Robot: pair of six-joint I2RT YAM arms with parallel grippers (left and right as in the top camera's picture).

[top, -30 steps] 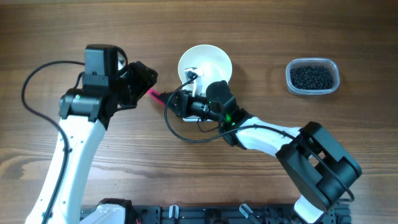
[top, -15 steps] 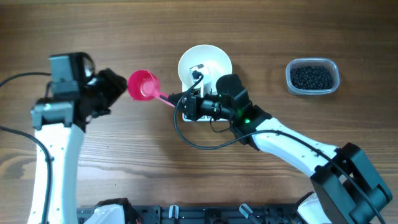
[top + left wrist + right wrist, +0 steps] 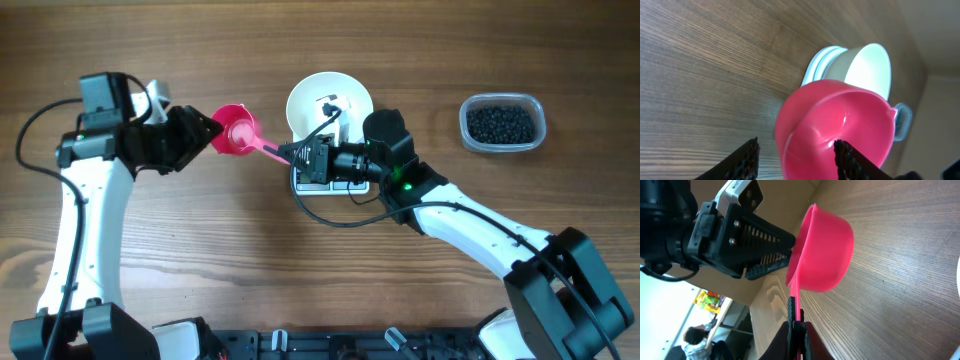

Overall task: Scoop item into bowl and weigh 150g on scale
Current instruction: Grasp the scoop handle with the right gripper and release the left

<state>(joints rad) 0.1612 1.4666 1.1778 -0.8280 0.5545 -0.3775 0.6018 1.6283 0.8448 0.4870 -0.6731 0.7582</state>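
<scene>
On one wood-grain table [image 3: 300, 270], the left gripper [image 3: 208, 133] stands with jaws spread at the rim of the single pink scoop [image 3: 233, 130], whose handle the right gripper [image 3: 300, 153] pinches tight. Just right, one white bowl [image 3: 330, 100] sits on one scale [image 3: 312, 187]. Far right, one clear tub [image 3: 466, 122] holds all the black pellets [image 3: 502, 122]; beyond the table edge lies a bright room.
</scene>
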